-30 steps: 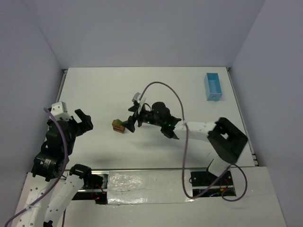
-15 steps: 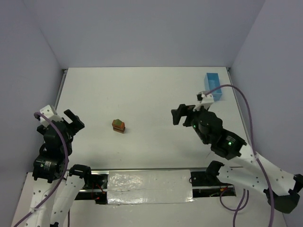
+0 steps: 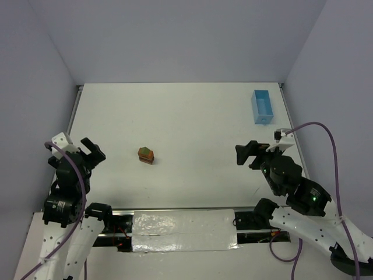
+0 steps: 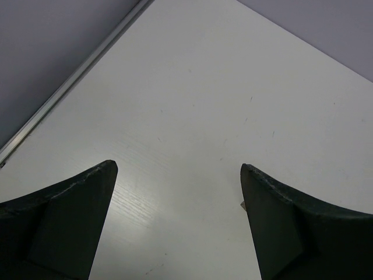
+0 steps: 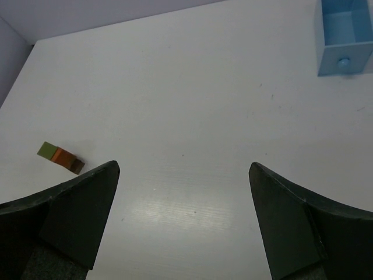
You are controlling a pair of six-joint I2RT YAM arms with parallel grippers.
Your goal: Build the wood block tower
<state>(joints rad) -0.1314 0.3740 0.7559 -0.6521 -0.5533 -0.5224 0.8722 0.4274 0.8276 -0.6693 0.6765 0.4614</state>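
Right gripper (image 3: 246, 156) withdrawn from tower (image 3: 146, 155), jaws wide.

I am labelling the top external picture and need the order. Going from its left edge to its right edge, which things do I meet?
left gripper → tower → right gripper → light-blue tray

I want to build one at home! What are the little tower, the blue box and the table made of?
The tower looks like wood: dull brown, orange and olive faces with no shine. The blue tray is probably plastic: smooth, one even colour, thin straight walls. The table looks like white coated board; the wrist views show faint grain and soft glare.
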